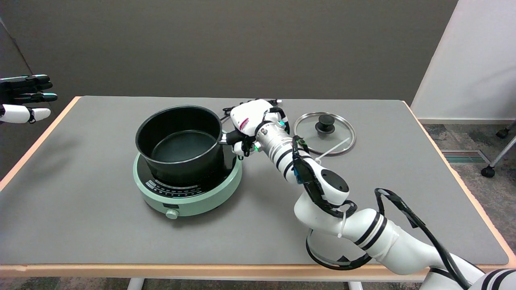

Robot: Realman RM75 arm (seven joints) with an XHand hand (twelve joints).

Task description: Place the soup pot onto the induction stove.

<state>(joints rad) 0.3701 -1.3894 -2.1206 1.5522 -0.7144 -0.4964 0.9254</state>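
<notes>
A black soup pot [180, 143] stands upright and without a lid on the mint-green induction stove [189, 197], left of the table's centre. The pot's handle sticks out to the right and is mostly hidden under my right hand [250, 121]. That hand wraps its fingers around the handle just beside the pot's wall. The pot's base looks seated on the stove's dark top, though the contact line is hard to see.
A glass lid [325, 132] with a black knob lies flat on the grey table [100, 225] to the right of my hand. The idle left hand [24, 98] hangs in the air at the upper left. A white wall panel stands at the far right.
</notes>
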